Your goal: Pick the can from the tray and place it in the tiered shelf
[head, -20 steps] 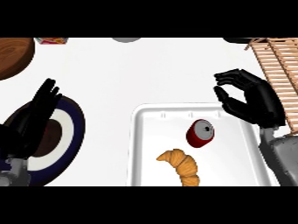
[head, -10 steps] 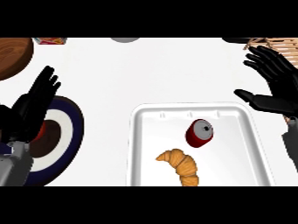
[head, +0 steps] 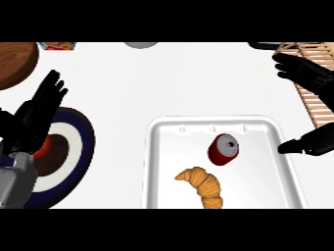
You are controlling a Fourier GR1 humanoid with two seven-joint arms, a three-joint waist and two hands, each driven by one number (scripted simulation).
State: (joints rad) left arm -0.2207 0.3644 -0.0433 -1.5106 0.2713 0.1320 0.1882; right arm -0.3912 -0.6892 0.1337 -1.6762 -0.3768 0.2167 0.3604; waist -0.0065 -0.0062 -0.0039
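Observation:
A red can (head: 224, 149) stands upright in the white tray (head: 162, 162), its silver top facing up. My right hand (head: 327, 109) is open, spread wide to the right of the tray, its thumb near the tray's right rim and its fingers over the wooden tiered shelf (head: 315, 78). It touches nothing. At the left, my left hand (head: 31, 115) rests open with fingers up, over a blue and white plate (head: 75, 147).
A croissant (head: 202, 185) lies in the tray just below the can. A wooden bowl (head: 4, 64) sits at the top left. A small red packet (head: 57, 46) and a grey object (head: 140, 44) show at the far edge.
My right hand has moved right and away from the can, opening wider over the shelf's edge. The left hand shifted slightly. The can and croissant have not moved.

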